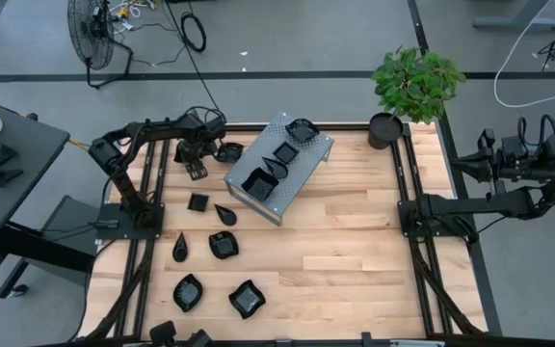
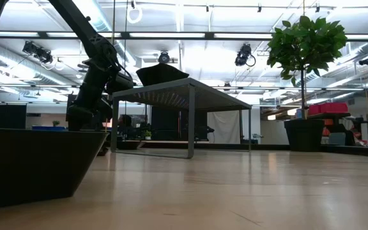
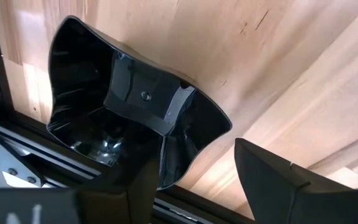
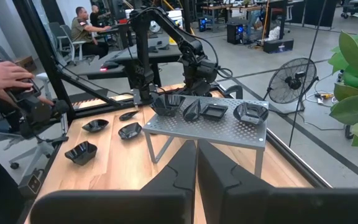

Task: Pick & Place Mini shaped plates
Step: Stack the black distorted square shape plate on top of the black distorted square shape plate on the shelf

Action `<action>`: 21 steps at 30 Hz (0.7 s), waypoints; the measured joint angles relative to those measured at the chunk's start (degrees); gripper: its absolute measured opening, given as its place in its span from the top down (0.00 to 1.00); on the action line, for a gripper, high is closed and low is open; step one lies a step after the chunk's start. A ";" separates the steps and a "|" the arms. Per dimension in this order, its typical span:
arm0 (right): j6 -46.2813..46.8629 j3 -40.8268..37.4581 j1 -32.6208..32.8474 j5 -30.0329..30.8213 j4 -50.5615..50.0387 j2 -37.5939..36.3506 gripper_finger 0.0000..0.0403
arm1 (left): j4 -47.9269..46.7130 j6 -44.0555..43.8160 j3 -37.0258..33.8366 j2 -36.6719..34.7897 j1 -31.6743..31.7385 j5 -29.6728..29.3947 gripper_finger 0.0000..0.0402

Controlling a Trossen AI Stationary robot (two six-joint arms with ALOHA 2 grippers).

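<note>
Left gripper: reaching over the table's far left corner, fingers standing wide, straddling the rim of a wavy-rimmed plate; one finger is sitting inside the dish, the other outside it. The pictures are not showing a firm pinch.
Wavy-rimmed plate: lying on the wood by the table's far frame rail, just beside the grey perforated stand.
Plates on the stand: four black dishes are sitting on top, among them a large square one at the stand's near end and one at its far end.
Plates on the table: six are lying loose along the left edge, from a small square one down to a wavy one near the front edge; a teardrop one is lying between.
Right gripper: waiting off the table's right edge, fingers pressed together, holding nothing.
Plant pot: standing at the far edge.
Person's hand: resting on a device beyond the front edge.
</note>
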 joint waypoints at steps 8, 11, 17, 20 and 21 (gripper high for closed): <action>0.01 0.00 0.00 0.00 0.00 0.00 0.95 | 1.90 -0.02 0.00 0.00 -0.02 0.11 0.51; 0.02 0.00 0.00 0.00 -0.01 0.00 0.95 | 2.48 -0.02 0.00 0.00 -0.02 0.11 0.51; 0.01 0.00 0.00 0.00 0.01 0.00 0.95 | 2.99 -0.02 0.02 1.09 0.13 0.31 0.51; 0.01 0.00 0.00 0.00 0.01 0.00 0.95 | 2.90 -0.04 0.02 1.67 0.20 0.22 0.51; 0.00 0.00 0.00 0.00 -0.01 0.00 0.95 | 2.92 -0.02 0.02 1.83 0.20 0.15 0.51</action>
